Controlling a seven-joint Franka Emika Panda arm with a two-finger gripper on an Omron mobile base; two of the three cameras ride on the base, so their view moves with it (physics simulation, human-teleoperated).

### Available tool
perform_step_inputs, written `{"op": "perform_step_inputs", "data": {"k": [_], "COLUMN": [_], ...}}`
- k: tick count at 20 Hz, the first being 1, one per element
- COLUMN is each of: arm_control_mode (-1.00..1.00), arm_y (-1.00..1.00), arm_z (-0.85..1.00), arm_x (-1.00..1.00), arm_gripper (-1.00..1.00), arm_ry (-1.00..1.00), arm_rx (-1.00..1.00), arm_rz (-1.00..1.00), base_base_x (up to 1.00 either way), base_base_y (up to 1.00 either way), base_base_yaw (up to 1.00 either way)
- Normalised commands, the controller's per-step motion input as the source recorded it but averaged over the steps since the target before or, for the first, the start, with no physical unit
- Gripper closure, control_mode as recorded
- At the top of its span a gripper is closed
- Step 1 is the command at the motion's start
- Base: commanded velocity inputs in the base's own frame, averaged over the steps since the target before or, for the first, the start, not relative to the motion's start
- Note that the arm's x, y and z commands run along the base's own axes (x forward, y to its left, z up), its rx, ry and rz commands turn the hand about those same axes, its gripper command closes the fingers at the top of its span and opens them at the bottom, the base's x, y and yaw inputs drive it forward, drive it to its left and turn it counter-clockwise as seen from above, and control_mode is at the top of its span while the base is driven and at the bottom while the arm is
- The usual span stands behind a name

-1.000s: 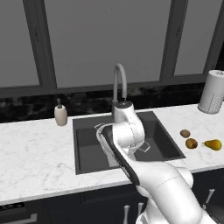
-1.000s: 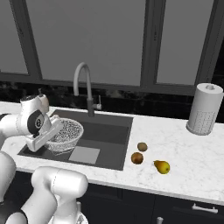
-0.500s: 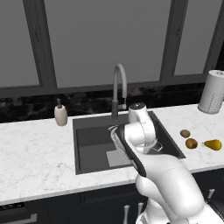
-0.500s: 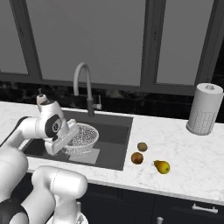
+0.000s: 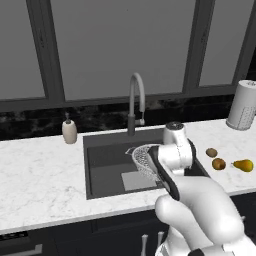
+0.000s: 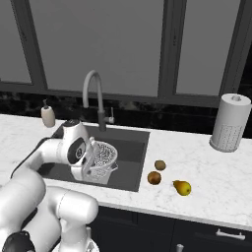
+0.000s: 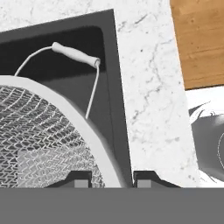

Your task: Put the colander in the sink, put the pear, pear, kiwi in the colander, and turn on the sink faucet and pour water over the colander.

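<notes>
A rendered home kitchen: a white marble counter [image 6: 206, 172] with a dark recessed sink [image 6: 129, 139], a gooseneck faucet [image 6: 93, 93], a soap dispenser [image 6: 47, 115], a paper towel roll [image 6: 229, 123], fruit [image 6: 182, 187], dark cabinets [image 6: 162, 229] below and windows [image 6: 98, 44] behind

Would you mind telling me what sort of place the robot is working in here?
It looks like a rendered home kitchen: a marble-look counter with a recessed sink and a gooseneck faucet under dark windows, a paper towel roll and loose fruit beside the basin.
</notes>
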Motion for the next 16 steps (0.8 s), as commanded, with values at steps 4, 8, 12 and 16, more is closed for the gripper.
{"op": "perform_step_inputs", "data": {"k": [4,8,12,16], "arm_control_mode": [-1.00,-1.00,-1.00,-1.00], "arm_y": [-0.50,-0.59,-0.33,-0.03], "arm_z": [-0.25,-0.25,-0.40,-0.50], "arm_x": [0.23,0.35,0.35,0.42], "arm_gripper": [1.00,1.00,1.00,1.00], "arm_ry": [-0.05,-0.09,-0.03,0.00], "arm_rx": [0.00,0.00,0.00,-0.01], "arm_rz": [0.38,0.40,0.34,0.28], "base_base_x": [0.00,0.00,0.00,0.00], "base_base_y": [0.00,0.00,0.00,0.00], "base_base_yaw": [0.00,0.00,0.00,0.00]}}
